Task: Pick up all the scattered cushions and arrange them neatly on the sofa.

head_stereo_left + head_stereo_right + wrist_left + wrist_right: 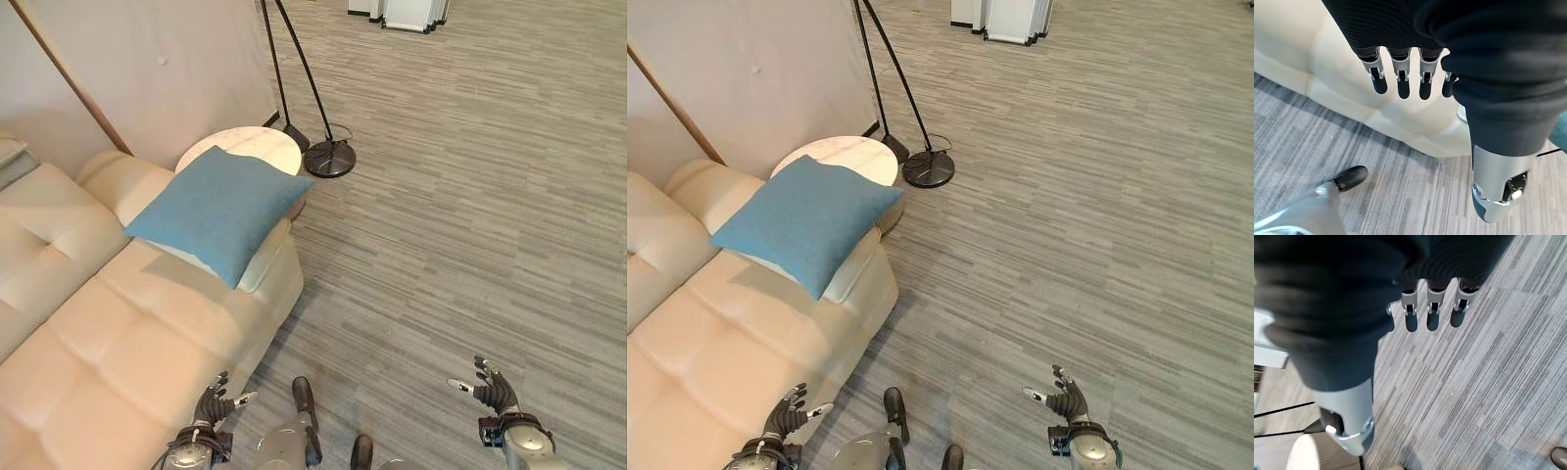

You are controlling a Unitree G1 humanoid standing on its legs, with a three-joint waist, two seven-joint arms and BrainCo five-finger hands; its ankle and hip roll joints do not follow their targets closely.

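Note:
A blue square cushion [219, 209] leans on the right armrest of the cream sofa [108, 323], tilted, its upper corner over the round side table. My left hand [210, 406] hangs low beside the sofa's front corner, fingers [1400, 81] straight and holding nothing. Over the bare carpet at the lower right, my right hand [493, 389] is open too, fingers [1432, 313] spread and relaxed.
A round pale side table [247, 150] stands behind the sofa's armrest. A black floor lamp's base [329, 158] and its two slanted poles sit just right of it. White furniture [404, 14] stands far back. Grey striped carpet [460, 196] spreads to the right.

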